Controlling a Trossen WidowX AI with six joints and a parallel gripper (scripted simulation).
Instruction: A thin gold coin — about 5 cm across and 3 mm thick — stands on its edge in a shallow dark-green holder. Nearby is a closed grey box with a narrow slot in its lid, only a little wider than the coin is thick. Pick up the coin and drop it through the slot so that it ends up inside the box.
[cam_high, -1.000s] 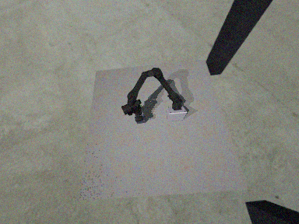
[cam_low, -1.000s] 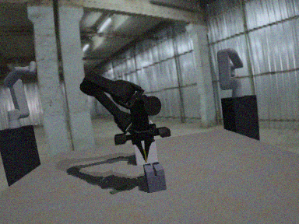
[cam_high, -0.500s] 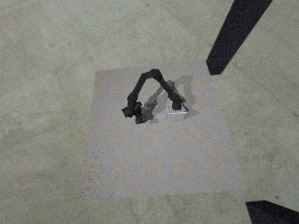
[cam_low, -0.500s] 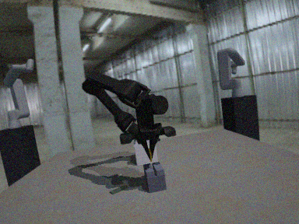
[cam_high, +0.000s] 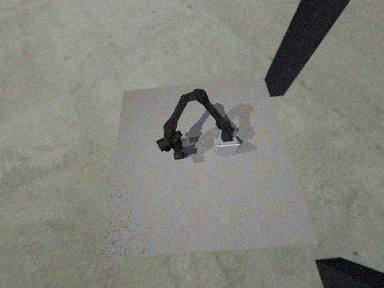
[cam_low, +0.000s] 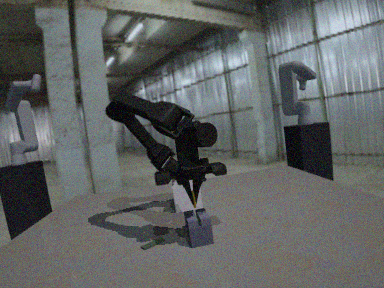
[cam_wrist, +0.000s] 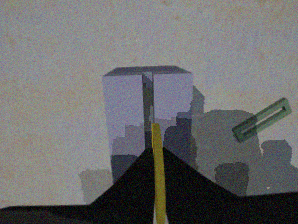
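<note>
My gripper (cam_wrist: 155, 155) (cam_low: 194, 192) (cam_high: 229, 137) is shut on the thin gold coin (cam_wrist: 158, 172) (cam_low: 193, 199) and holds it edge-on, pointing down. It hangs just above the grey box (cam_wrist: 122, 102) (cam_low: 200, 233) (cam_high: 226, 148). In the wrist view the coin's edge lines up with the narrow dark slot (cam_wrist: 147, 100) in the lid, a little above it. The dark-green holder (cam_wrist: 238, 135) (cam_low: 152, 244) lies empty on the table to one side of the box.
The arm's base (cam_high: 170, 144) stands right of the box in the top view, on the pale grey table (cam_high: 200, 210). Dark pedestals with other arms (cam_low: 306, 150) (cam_low: 22, 195) stand well off the table at both sides.
</note>
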